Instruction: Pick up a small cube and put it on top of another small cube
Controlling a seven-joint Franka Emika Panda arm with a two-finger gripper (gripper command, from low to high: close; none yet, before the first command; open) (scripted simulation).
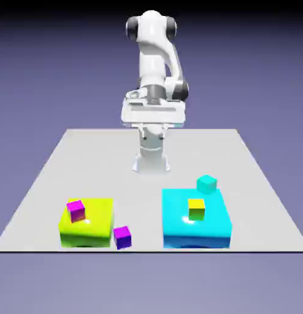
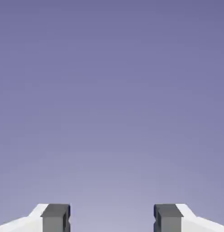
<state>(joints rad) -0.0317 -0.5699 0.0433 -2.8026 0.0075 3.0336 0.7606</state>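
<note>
On the exterior view's left I see the magenta cube [image 1: 76, 210] atop the yellow-green block [image 1: 95, 230], with the violet cube [image 1: 122, 237] on the table just beside that block. My gripper [image 2: 112, 219] hangs empty, jaws apart, far back near the base. Nothing's begun, I judge; next I must reach down over the violet cube.

Glossy white arm [image 1: 155, 67] of rounded, tube-like segments, with dark grey caps at the top joint and a dark grey band with a cap at the lower joint. Wide, flat white hand block below, edged in pale grey. Tool [image 2: 112, 219] ended in two squared dark grey fingertips [image 2: 55, 217] on white, wedge-shaped finger bodies. No cables or markings visible.
</note>
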